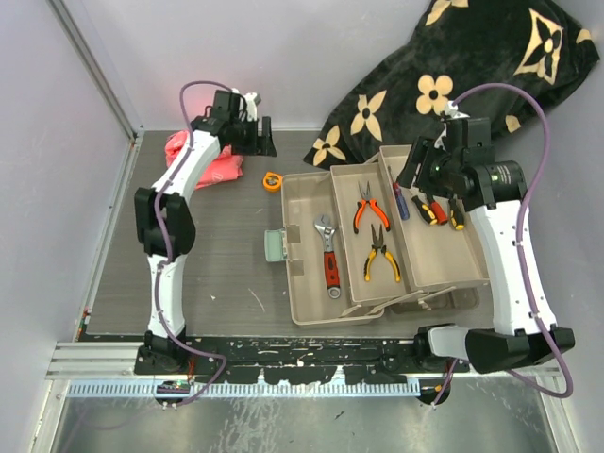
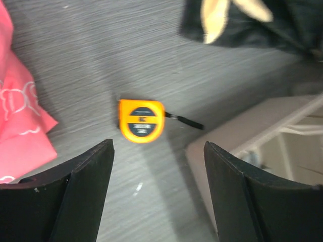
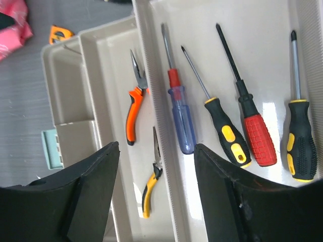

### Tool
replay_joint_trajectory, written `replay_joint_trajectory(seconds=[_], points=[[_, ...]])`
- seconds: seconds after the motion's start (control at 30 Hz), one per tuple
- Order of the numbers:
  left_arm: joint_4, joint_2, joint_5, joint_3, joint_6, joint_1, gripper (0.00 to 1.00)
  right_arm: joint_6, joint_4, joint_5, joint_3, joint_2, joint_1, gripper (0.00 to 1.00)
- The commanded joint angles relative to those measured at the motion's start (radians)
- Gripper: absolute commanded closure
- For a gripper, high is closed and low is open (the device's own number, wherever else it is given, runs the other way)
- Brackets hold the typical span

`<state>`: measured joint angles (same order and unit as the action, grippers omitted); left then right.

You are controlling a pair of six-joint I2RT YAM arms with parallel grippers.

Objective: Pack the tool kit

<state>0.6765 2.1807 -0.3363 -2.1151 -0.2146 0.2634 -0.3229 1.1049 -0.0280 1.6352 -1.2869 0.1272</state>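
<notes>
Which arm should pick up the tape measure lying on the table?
Left. The left hand, open, hovers above the tape measure beside the toolbox; the right hand is over the screwdrivers, across the toolbox.

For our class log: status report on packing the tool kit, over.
Left gripper open, right gripper open, both empty. Tape measure outside toolbox. Pink cloth nearby, apart.

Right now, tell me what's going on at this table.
Two robot arms are packing a tool kit. The left claw, open and empty, hovers near the orange tape measure, which lies on the table beside the open toolbox. The right claw, also open, hangs above the screwdrivers in the box. The wrench and both pliers already lie inside.
</notes>
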Motion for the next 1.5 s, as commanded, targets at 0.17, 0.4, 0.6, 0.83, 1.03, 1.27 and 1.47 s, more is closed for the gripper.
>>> replay_joint_trajectory(seconds=[0.17, 0.4, 0.6, 0.83, 1.03, 1.27, 1.47], points=[[0.211, 0.202, 0.195, -0.267, 0.328, 0.04, 0.14, -0.018, -0.011, -0.005, 0.066, 0.054, 0.003, 0.3], [0.168, 0.223, 0.185, -0.196, 0.372, 0.071, 0.04, -0.008, -0.014, -0.042, 0.075, 0.043, 0.003, 0.23], [0.129, 0.268, 0.213, -0.184, 0.385, 0.094, 0.03, -0.006, -0.011, -0.056, 0.087, 0.035, 0.003, 0.22], [0.131, 0.329, 0.224, -0.226, 0.396, 0.101, 0.03, 0.002, 0.017, -0.041, 0.09, 0.047, 0.003, 0.22], [0.134, 0.377, 0.24, -0.246, 0.394, 0.114, 0.02, 0.004, 0.028, -0.039, 0.1, 0.047, 0.003, 0.22], [0.107, 0.385, 0.251, -0.233, 0.344, 0.123, 0.05, 0.003, 0.032, -0.041, 0.09, 0.056, 0.003, 0.22], [0.104, 0.355, 0.261, -0.192, 0.339, 0.123, 0.41, -0.001, 0.035, -0.041, 0.071, 0.075, 0.003, 0.22]])
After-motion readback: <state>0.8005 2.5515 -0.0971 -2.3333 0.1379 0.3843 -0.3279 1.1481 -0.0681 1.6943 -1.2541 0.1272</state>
